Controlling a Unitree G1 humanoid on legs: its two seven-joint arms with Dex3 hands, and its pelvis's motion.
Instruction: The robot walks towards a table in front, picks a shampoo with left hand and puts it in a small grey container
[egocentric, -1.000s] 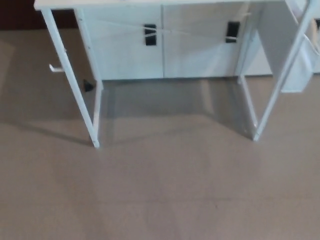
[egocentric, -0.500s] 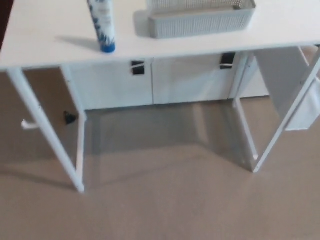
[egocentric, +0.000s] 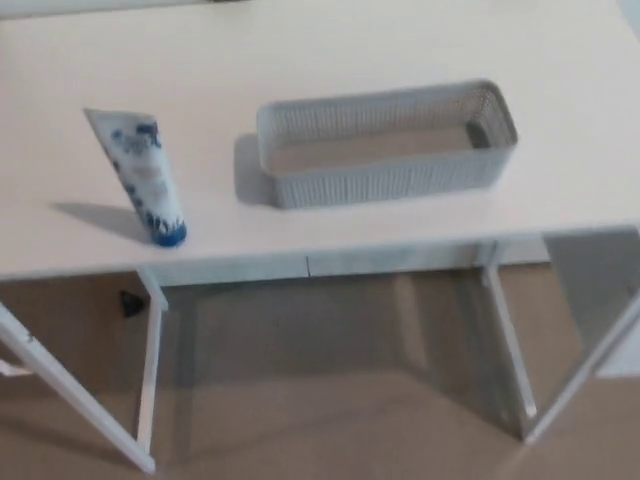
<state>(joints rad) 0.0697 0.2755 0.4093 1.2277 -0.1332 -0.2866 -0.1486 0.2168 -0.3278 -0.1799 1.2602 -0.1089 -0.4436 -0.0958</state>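
The shampoo (egocentric: 143, 178) stands on its blue cap near the front left of the table (egocentric: 330, 50). The small grey container (egocentric: 390, 178) sits to its right, apart from it, and looks empty. No robot hand shows, so I cannot tell how open the left hand is. I think the robot should get close, then grab the shampoo around its middle so it does not tip

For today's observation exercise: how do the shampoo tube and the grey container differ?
The shampoo tube stands tall on its blue cap; the grey container lies low and long. The shampoo tube is white with blue print; the grey container is plain grey. Both rest on the white table.
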